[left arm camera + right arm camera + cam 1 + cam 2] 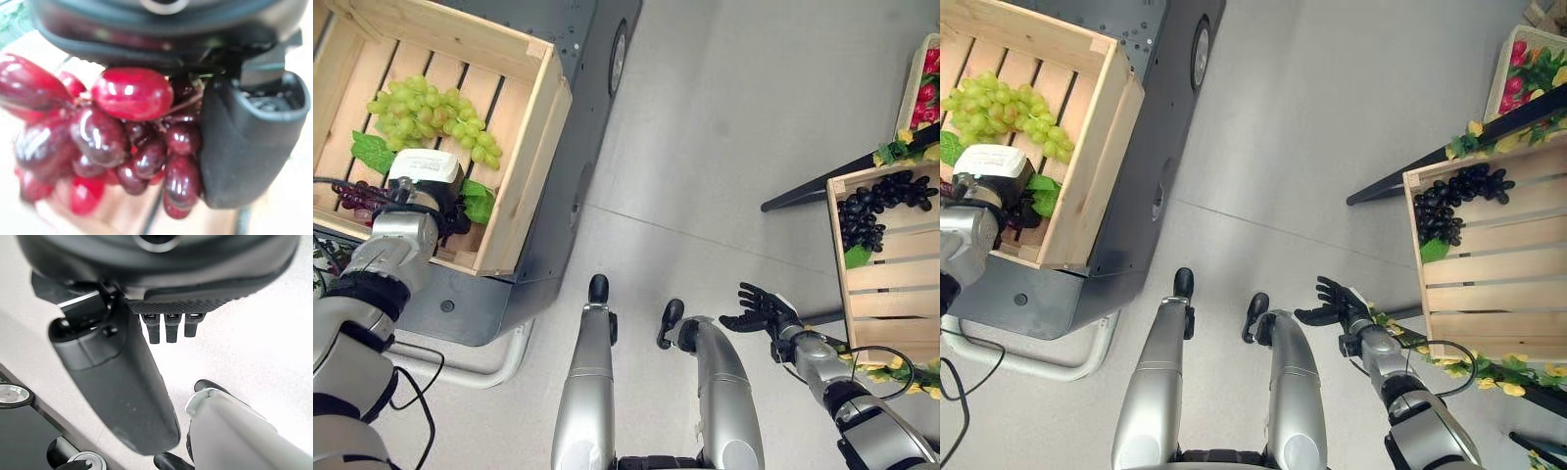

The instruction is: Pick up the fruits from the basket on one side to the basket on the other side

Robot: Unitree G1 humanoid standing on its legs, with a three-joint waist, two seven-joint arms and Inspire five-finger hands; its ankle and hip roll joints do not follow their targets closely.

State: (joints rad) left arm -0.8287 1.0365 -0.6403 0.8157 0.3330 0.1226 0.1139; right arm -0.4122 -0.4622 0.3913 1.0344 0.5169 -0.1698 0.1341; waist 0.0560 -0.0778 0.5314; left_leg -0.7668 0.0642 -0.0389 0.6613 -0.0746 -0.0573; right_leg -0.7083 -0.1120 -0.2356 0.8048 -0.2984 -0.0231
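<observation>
Left wooden crate (524,147): holds green grapes (435,117) beside leaves. Right wooden crate (886,284): holds black grapes (876,211). Left hand (249,142): inside left crate, apparently clamped on red grapes (117,137), fingers partly hidden. Right hand (759,308): above floor beside right crate, fingers spread, holding nothing.

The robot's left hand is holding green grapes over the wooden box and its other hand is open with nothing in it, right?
Not quite. The left hand is curled round red grapes, as the left wrist view shows. The green grapes lie loose in the wooden box. The right hand is open and empty.
</observation>
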